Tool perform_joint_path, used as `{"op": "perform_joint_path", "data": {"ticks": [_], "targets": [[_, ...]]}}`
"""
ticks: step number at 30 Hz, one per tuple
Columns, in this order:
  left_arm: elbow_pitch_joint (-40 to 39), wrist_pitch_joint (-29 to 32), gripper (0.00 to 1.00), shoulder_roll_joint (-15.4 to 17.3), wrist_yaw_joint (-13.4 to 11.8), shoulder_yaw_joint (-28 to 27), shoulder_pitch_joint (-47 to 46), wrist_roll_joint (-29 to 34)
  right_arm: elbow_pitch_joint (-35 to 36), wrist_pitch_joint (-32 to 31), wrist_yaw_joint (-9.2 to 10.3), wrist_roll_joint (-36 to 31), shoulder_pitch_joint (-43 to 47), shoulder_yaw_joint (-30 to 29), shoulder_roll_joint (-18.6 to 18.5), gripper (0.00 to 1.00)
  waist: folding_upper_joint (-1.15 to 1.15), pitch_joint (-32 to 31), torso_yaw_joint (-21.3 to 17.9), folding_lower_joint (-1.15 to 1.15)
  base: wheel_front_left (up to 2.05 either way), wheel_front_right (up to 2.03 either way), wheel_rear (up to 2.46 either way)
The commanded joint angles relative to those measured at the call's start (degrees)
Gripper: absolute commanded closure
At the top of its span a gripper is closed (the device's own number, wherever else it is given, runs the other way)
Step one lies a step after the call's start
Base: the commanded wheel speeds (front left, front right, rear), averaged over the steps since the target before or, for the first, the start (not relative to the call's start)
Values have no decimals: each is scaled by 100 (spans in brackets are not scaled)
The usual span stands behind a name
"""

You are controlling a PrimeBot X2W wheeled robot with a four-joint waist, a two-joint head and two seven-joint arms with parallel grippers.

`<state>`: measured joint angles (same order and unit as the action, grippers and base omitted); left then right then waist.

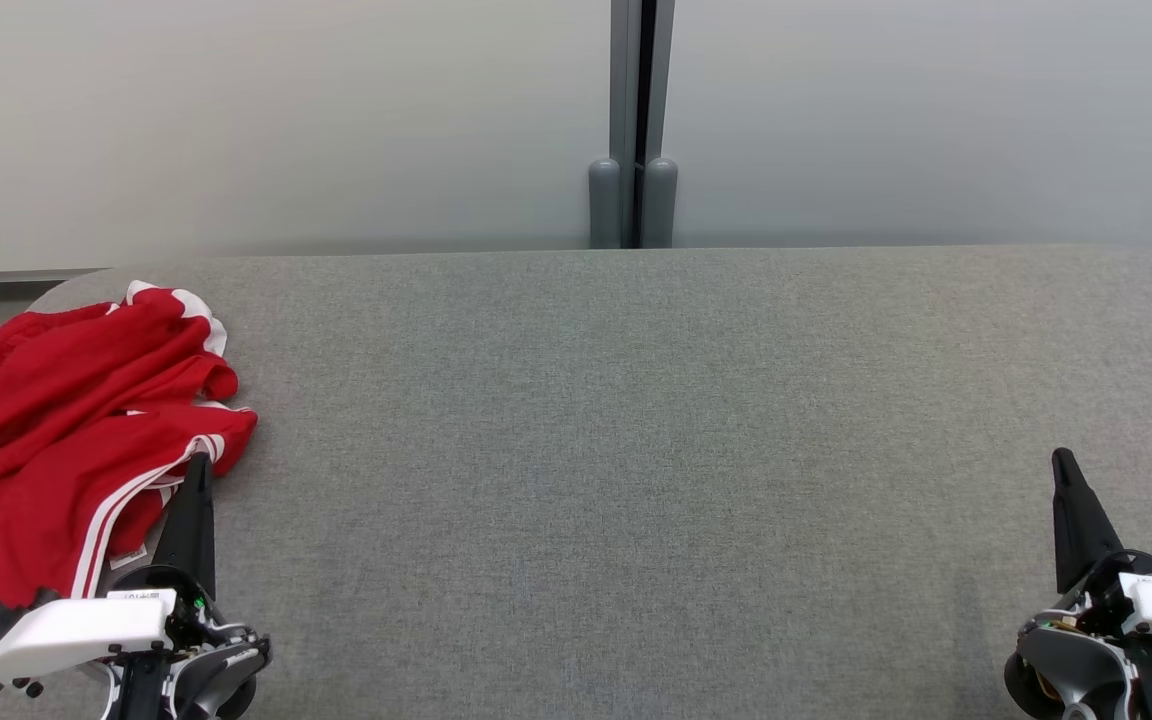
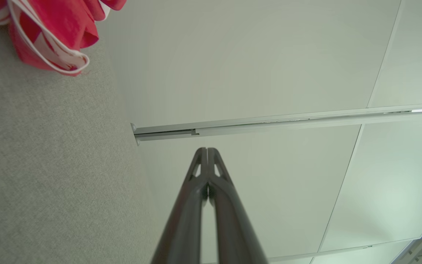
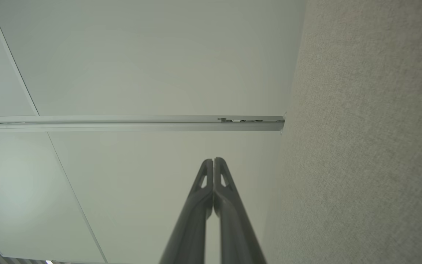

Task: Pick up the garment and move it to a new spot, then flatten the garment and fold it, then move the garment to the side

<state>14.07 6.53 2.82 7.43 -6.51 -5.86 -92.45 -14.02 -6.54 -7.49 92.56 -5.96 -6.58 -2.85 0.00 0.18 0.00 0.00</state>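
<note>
The red garment [image 1: 56,420] with white stripes is lying crumpled in a heap at the far left of the grey fabric surface [image 1: 636,450]. Its folds are bunching over one another, and part of it is running off the left edge of the head view. A white-striped hem is curling along the heap's near right side, with a small white label peeking out beneath it. In the left wrist view the garment [image 2: 50,29] is sitting in the upper left corner, a striped loop of hem resting on the grey cloth.

The left gripper [image 1: 198,465] is pointing level forward just beside the heap, its tip overlapping the striped hem in the head view; whether it is touching the cloth I cannot tell. In its own wrist view the left gripper [image 2: 207,151] is pressing its two dark fingers together, tips meeting, gripping nothing, with the garment off to one side.

The right gripper [image 1: 1064,462] is standing well apart from the garment, at the near right of the surface. Its wrist view is showing the right gripper [image 3: 214,161] pinched closed in the same way, holding nothing.

Behind the surface, pale wall panels [image 1: 336,120] are rising, and a grey post [image 1: 634,120] is dividing them at the middle.
</note>
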Motion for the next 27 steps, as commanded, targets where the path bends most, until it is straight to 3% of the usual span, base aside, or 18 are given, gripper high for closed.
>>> {"op": "perform_joint_path", "data": {"ticks": [1,6,7,18,27], "targets": [[5,8,100,19,23,-12,-97,10,-4,-8,0,-33,-67,3,-6,100,0,0,0,0,0,0,0],[5,8,100,19,23,-12,-97,10,-4,-8,0,-33,-67,3,-6,100,0,0,0,0,0,0,0],[13,0,0,-3,-1,2,12,0,-14,0,-1,2,12,0,1,0,0,0,0,0,0,0,0],[7,-248,0,-44,-1,286,156,157,-58,246,0,-255,146,266,-10,0,0,7,0,0,0,0,0],[-90,-489,0,-35,-1,352,197,1322,90,491,0,-1786,187,244,11,0,0,12,-3,0,0,0,0]]}}
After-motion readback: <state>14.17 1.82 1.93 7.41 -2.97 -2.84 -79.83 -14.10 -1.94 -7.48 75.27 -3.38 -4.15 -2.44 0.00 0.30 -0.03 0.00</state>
